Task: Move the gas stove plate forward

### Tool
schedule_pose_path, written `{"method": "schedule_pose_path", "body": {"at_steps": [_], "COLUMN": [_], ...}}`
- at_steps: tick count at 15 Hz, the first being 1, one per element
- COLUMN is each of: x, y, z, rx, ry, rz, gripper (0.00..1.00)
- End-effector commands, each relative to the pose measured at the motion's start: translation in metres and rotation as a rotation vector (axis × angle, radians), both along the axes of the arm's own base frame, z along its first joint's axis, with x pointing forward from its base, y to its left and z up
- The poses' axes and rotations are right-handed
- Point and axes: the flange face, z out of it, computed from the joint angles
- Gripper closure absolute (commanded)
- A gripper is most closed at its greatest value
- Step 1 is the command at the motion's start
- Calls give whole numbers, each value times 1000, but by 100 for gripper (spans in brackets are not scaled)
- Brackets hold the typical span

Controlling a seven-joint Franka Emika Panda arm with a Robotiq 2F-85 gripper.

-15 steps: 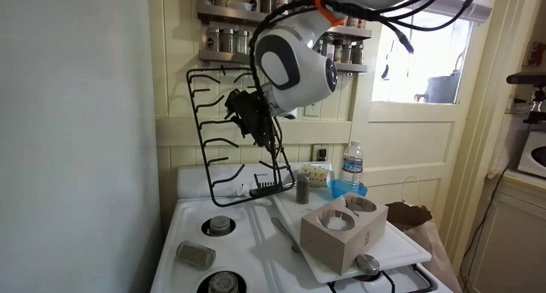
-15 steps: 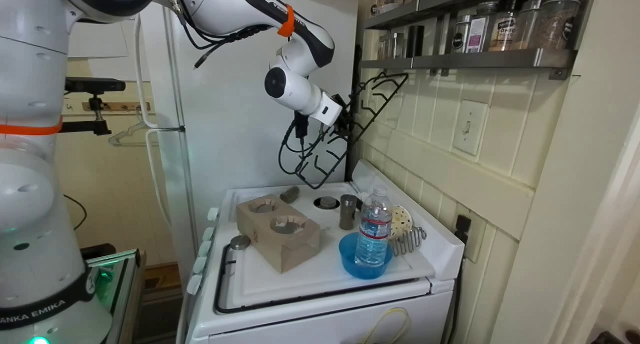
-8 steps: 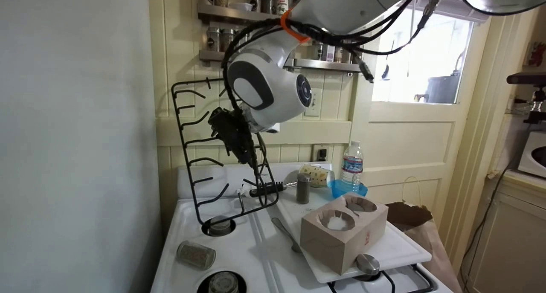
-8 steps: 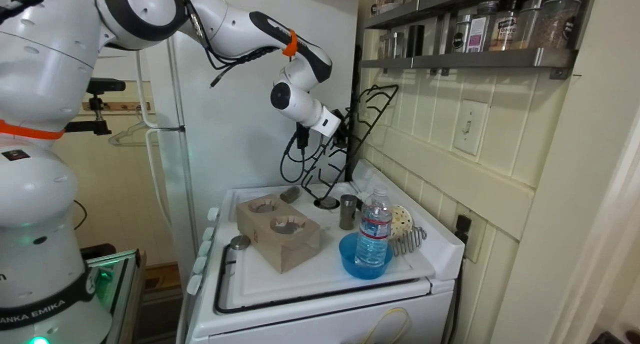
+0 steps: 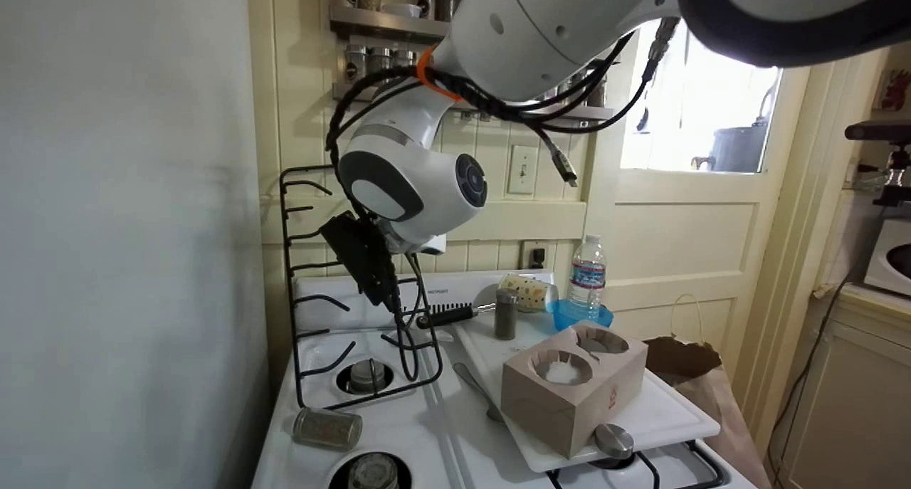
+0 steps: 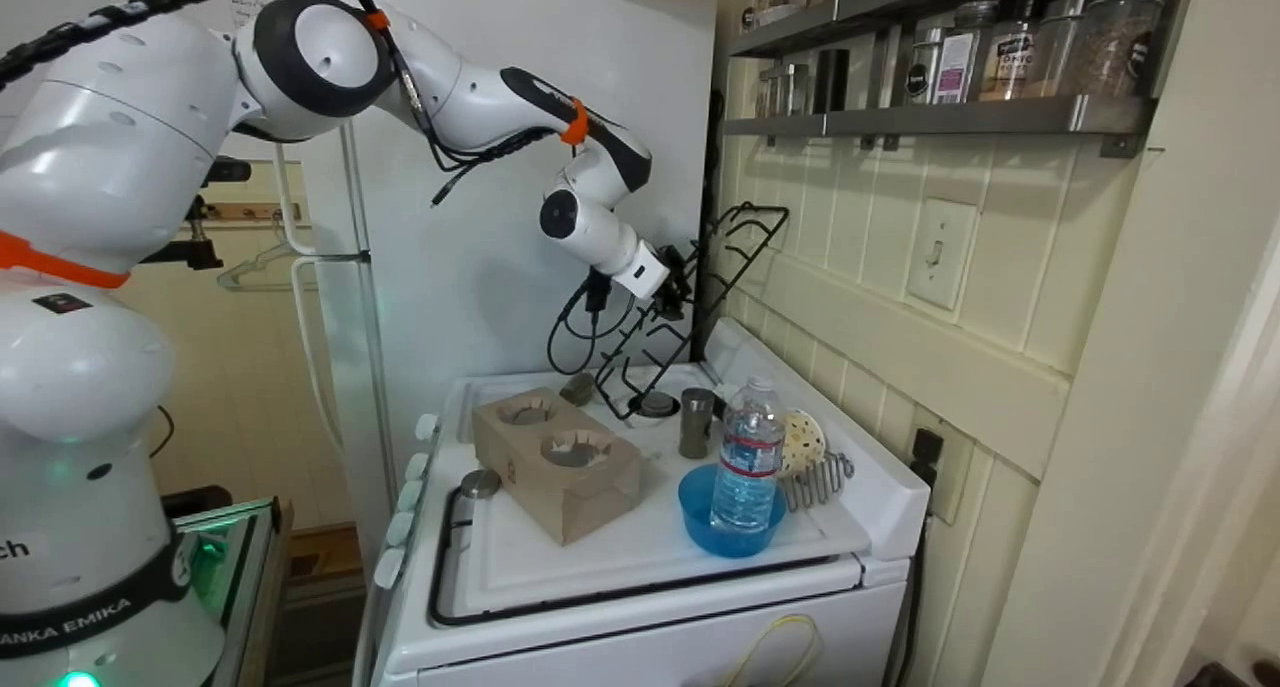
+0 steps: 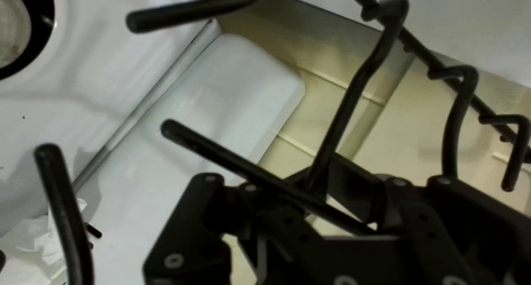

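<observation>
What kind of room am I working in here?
Most likely a home kitchen: a white stove with round burners, wall shelves lined with jars, and what looks like a fridge.

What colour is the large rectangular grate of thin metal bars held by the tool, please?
The grate is black, showing best in the wrist view.

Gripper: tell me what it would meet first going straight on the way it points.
The gripper holds the black grate, which would go along; past that, probably the stove's white back panel or the cream wall behind it. Depth is unclear.
</observation>
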Motion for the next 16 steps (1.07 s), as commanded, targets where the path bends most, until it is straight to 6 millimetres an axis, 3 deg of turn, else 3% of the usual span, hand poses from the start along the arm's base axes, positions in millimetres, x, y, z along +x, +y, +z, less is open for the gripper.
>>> {"method": "schedule_pose_path", "body": {"at_steps": [1, 8, 16], "x": [17, 26, 35], "y": [-2, -4, -18], "z": [9, 4, 33], "rx": [20, 42, 54], "ry": [-12, -5, -40], "rz": [-95, -157, -197], "gripper": [98, 98, 98]}}
